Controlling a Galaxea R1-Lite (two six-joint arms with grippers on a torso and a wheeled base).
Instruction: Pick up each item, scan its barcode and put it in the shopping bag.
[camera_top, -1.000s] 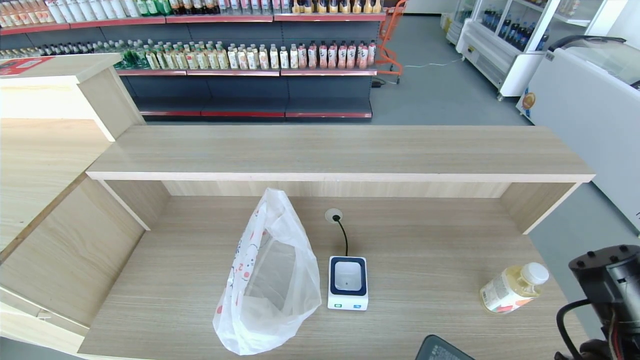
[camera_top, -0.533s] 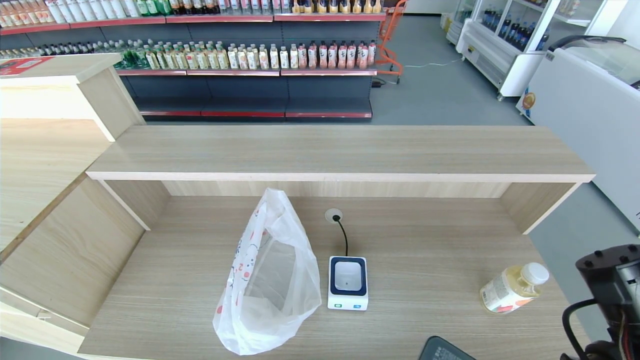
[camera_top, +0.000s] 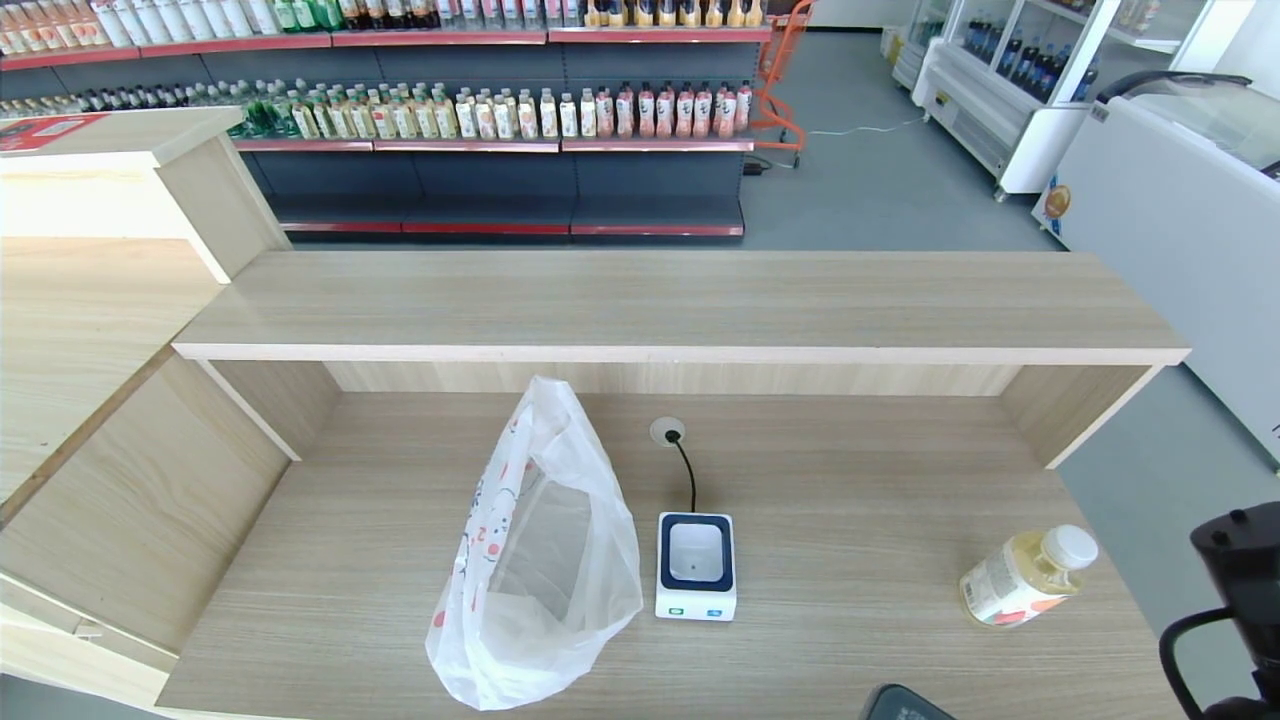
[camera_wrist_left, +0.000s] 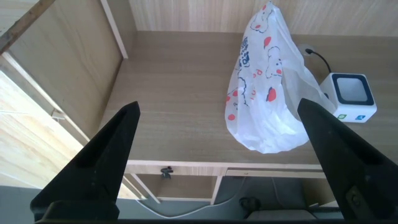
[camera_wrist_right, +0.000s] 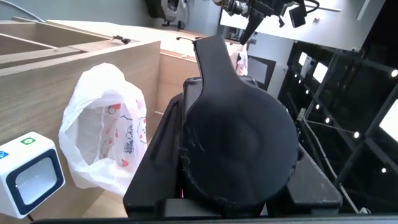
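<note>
Juice bottle (camera_top: 1028, 577) stood upright nr right edge of tabletop (camera_top: 850, 480), well apart from barcode scanner (camera_top: 696, 566), shopping bag (camera_top: 540, 560) stood just left of scanner, L tool (camera_wrist_left: 217, 107) spread wide, R tool (camera_top: 905, 704) partly closed on a black item

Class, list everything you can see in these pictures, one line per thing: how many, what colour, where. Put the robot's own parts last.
shopping bag: one, translucent white with red print, standing open on the counter, just left of the scanner
scanner: one, white with a dark rim, mid-counter
cable: one, black, from the scanner back to a hole in the counter
bottle: one, pale yellow with a white cap, standing at the counter's right
counter: one, light wood
shelves: rows of many bottles, far behind
chest freezer: one, white, far right
left gripper: one, black, open, over the counter's near edge
right arm: one, black, right of the counter
</note>
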